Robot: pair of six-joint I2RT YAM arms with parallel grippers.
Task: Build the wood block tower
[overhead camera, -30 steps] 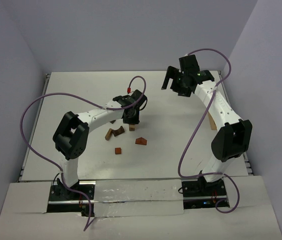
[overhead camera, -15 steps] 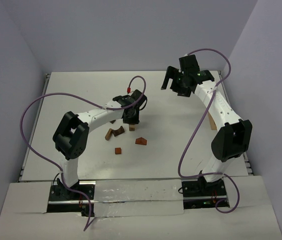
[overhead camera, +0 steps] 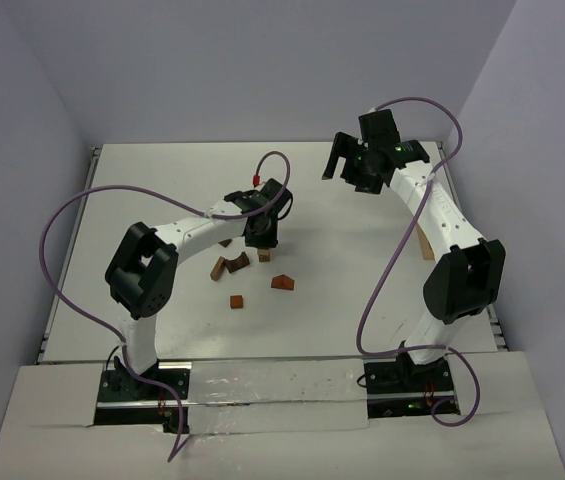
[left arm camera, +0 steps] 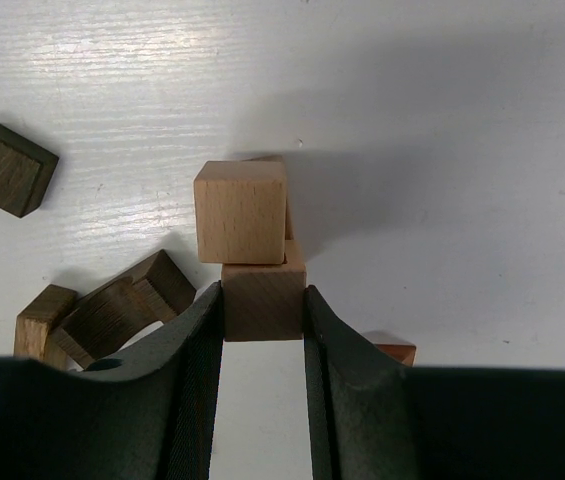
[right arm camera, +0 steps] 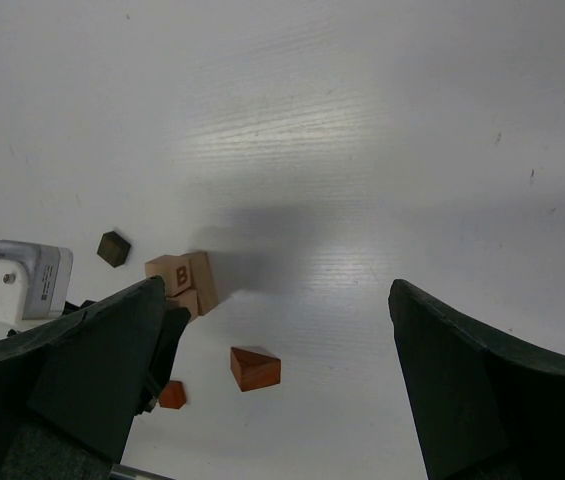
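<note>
left arm [overhead camera: 190, 232] and right arm [overhead camera: 440, 215]: white tubular links joined by bulky black joint housings [overhead camera: 142, 272]. each arm stands on a black base plate [overhead camera: 130, 385]. one purple cable [overhead camera: 67, 215] per arm, looping loose between base and wrist; the left one ends at a small red plug [overhead camera: 259, 179]. green lamps [overhead camera: 367, 156] are lit on the black wrist of the right arm. the left wrist carries a pale grey box [right arm camera: 24, 275] with two screws. fingers [left arm camera: 182, 400] of the left gripper [left arm camera: 264, 300]: dark, curved, with finely textured inner faces. fingers [right arm camera: 92, 360] of the right gripper [right arm camera: 277, 290]: dark, broad, matte, unmarked.
</note>
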